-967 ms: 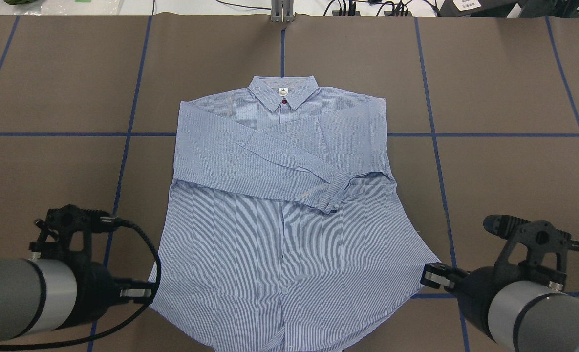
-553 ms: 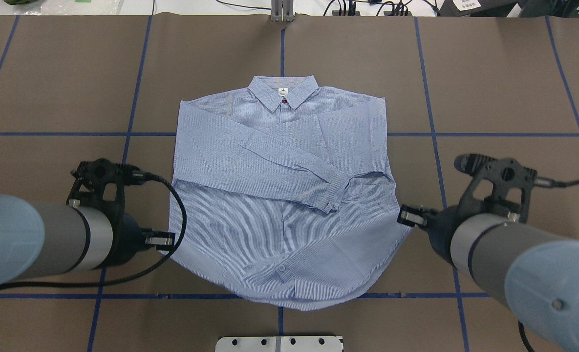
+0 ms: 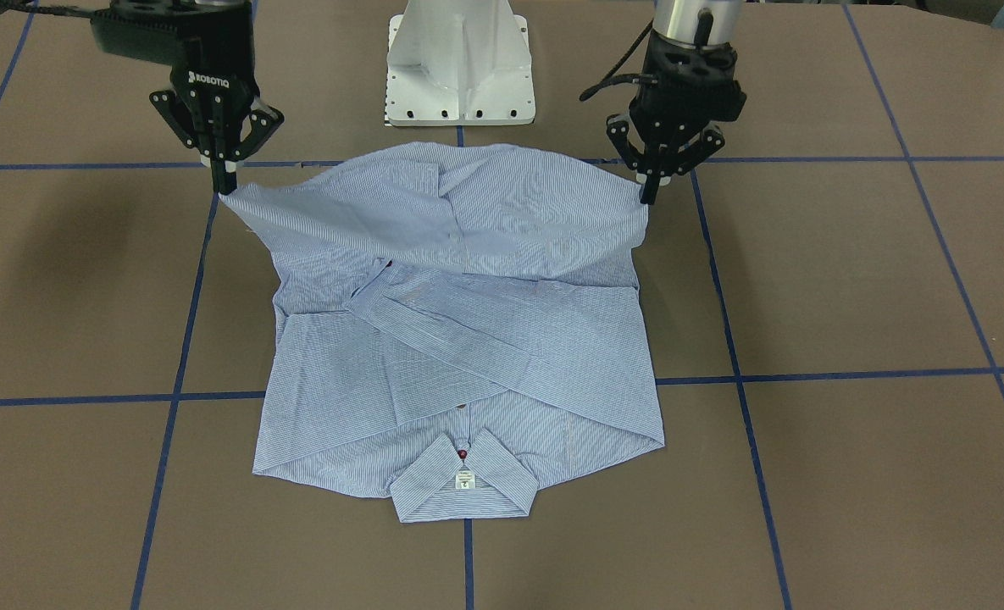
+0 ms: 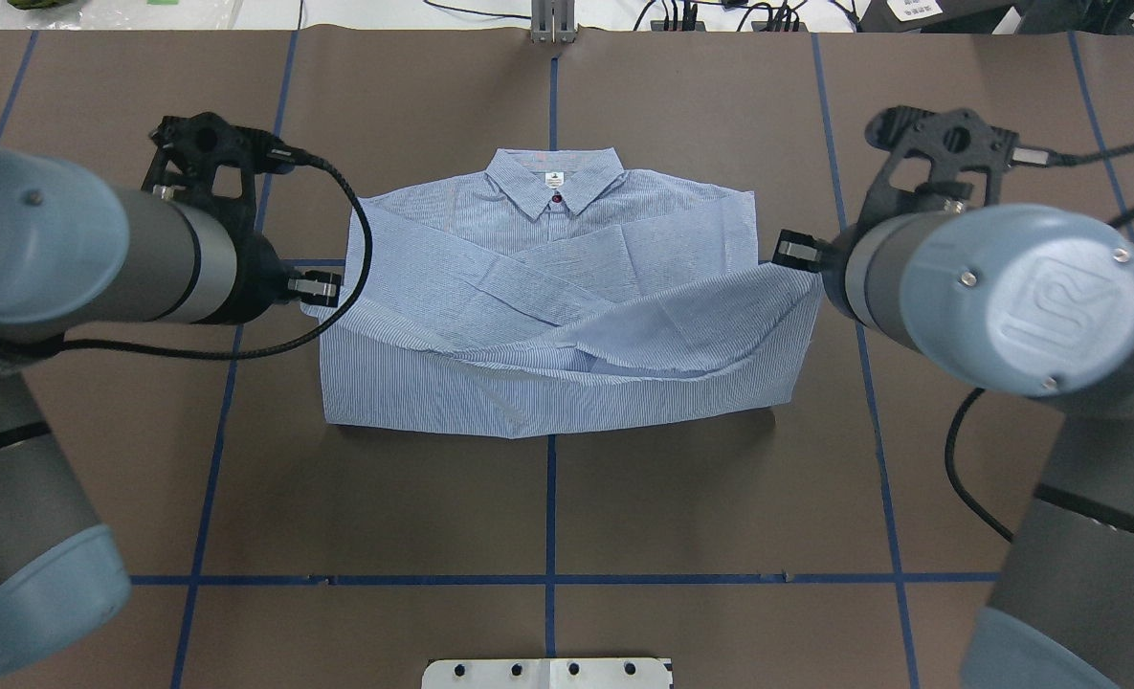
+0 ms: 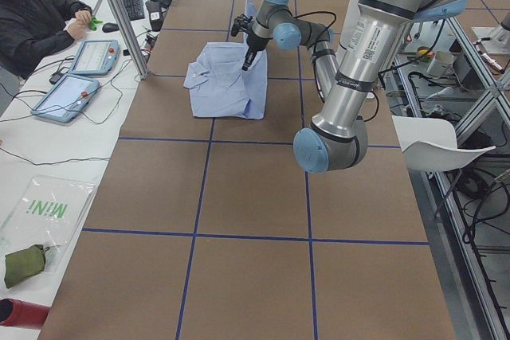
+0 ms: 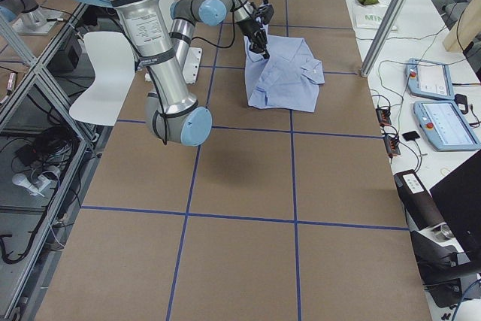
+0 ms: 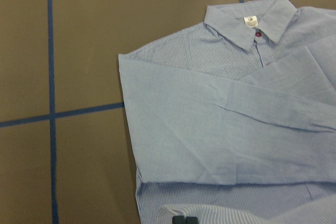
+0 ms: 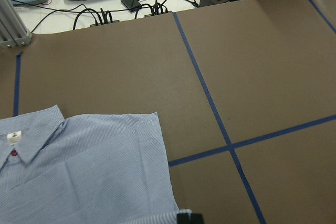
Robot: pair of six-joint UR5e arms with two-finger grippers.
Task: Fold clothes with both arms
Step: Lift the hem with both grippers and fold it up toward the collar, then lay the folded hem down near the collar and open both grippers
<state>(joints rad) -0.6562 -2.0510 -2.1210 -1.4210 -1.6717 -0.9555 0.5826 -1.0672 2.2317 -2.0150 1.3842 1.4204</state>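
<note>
The light blue striped shirt (image 4: pixel 567 249) lies face up on the brown table with its collar at the far side and both sleeves crossed over the chest. Its lower half is lifted and doubled up over the sleeves. My left gripper (image 4: pixel 322 290) is shut on the left hem corner and holds it above the shirt's left side. My right gripper (image 4: pixel 796 256) is shut on the right hem corner above the right side. In the front-facing view the left gripper (image 3: pixel 647 195) and right gripper (image 3: pixel 226 186) both pinch the raised hem of the shirt (image 3: pixel 468 339).
The white pedestal base (image 3: pixel 459 68) stands at the near edge behind the fold. Blue tape lines (image 4: pixel 549 498) grid the brown table. A metal post (image 4: pixel 553 24) and cables sit at the far edge. An operator (image 5: pixel 32 13) with tablets (image 5: pixel 72 93) is beyond it.
Both grippers have moved away from the base towards the collar with the hem corners in them. The shirt's lower half has come up and over the crossed sleeves.
</note>
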